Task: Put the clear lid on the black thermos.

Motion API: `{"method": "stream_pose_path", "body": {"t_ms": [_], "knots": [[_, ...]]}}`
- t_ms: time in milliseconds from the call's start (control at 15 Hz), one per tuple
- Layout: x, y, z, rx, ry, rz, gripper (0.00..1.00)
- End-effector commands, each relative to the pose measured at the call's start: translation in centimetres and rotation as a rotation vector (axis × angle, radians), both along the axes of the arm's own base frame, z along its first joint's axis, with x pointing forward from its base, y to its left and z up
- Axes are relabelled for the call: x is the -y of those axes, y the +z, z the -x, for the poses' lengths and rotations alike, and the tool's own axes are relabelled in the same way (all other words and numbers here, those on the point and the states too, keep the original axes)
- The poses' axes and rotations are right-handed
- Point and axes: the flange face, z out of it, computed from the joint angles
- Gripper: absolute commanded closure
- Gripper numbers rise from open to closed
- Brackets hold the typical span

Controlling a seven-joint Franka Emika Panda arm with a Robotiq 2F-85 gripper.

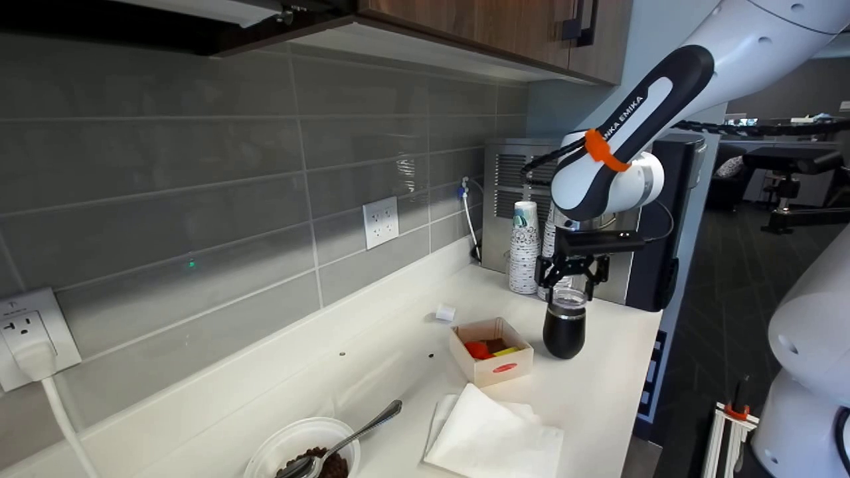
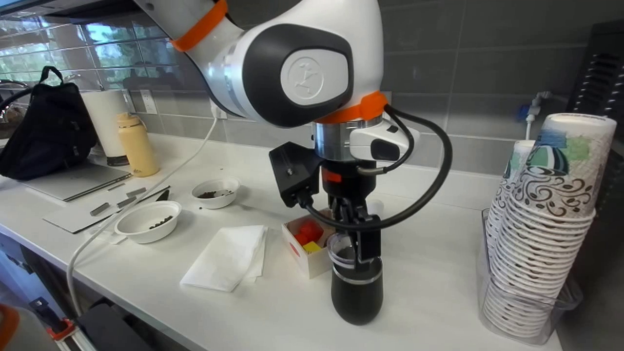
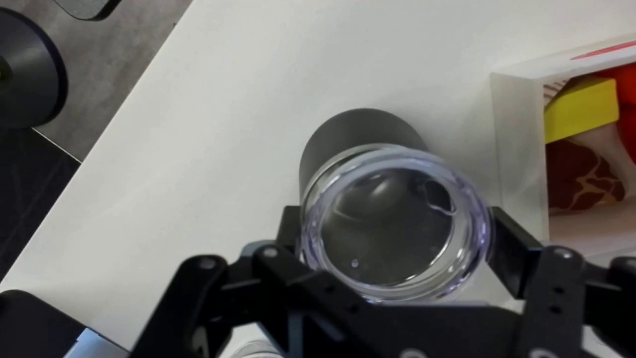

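The black thermos (image 1: 564, 335) stands upright on the counter near its open edge. It also shows in an exterior view (image 2: 357, 297) and, partly covered by the lid, in the wrist view (image 3: 360, 130). My gripper (image 1: 571, 287) is right above the thermos and points down. It is shut on the clear lid (image 3: 392, 228), with one finger on each side of the rim. The lid (image 2: 341, 249) looks slightly tilted and is at the thermos's mouth. I cannot tell whether it touches the thermos rim. The fingers hide part of the lid.
An open box (image 1: 491, 368) with red and yellow items stands close beside the thermos. White napkins (image 2: 226, 258) lie by the box. Stacked paper cups (image 2: 541, 243) stand in a clear holder near a metal machine (image 1: 498, 199). White bowls (image 2: 148, 222) and a yellow bottle (image 2: 138, 146) are farther along.
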Motion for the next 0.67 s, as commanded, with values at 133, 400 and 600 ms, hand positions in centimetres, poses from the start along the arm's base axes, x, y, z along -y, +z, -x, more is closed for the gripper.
{"method": "stream_pose_path", "body": {"t_ms": [133, 400, 600], "knots": [[0.5, -0.8, 0.0, 0.007, -0.019, 0.036, 0.36], [0.5, -1.3, -0.3, 0.012, -0.026, 0.038, 0.36], [0.4, -1.7, -0.5, 0.019, -0.026, 0.041, 0.36]]}}
